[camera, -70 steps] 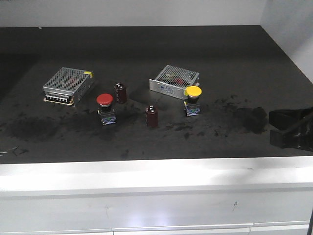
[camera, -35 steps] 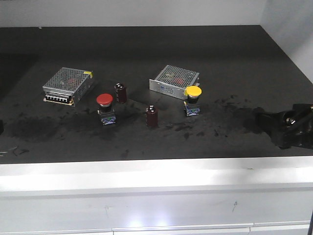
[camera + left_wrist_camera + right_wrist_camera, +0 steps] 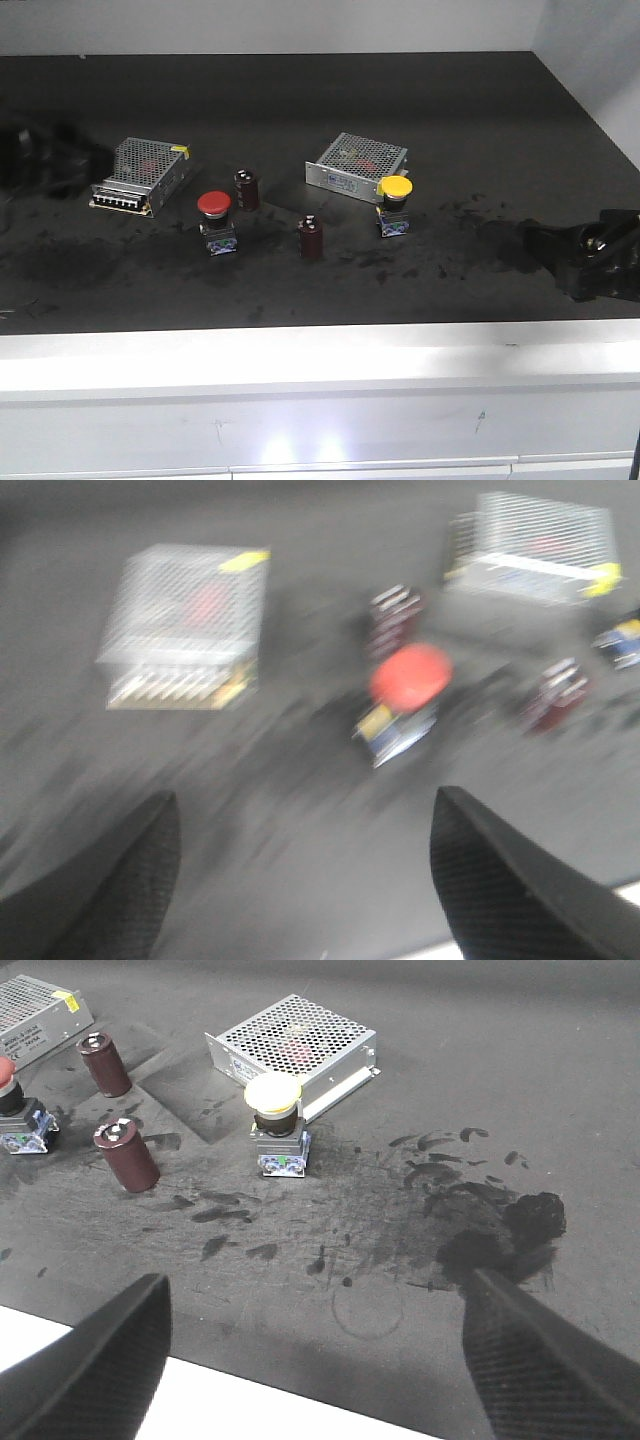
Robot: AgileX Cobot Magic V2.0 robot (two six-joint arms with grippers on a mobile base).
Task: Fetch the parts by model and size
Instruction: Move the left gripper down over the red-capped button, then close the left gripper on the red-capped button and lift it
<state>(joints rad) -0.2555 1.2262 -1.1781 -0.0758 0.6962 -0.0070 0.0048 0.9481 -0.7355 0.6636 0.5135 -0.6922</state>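
Left gripper (image 3: 42,160) swung in since half a second ago, from barely showing at the mat's 9 o'clock edge to a blurred dark shape just beside the left mesh box (image 3: 140,175). Its fingers (image 3: 110,880) were spread wide with nothing between them, and in its wrist view the red-capped switch (image 3: 215,222) stood ahead at about 1 o'clock, untouched. That switch sat upright on the black mat (image 3: 420,90), at 4 o'clock from the left mesh box and 7 o'clock from the nearer dark red cylinder (image 3: 246,189). Over at 3 o'clock, the right gripper (image 3: 590,262) had barely shifted, jaws wide apart and empty. The yellow-capped switch (image 3: 394,205) stood upright at 5 o'clock of the right mesh box (image 3: 357,167), just beside it, well apart from both grippers.
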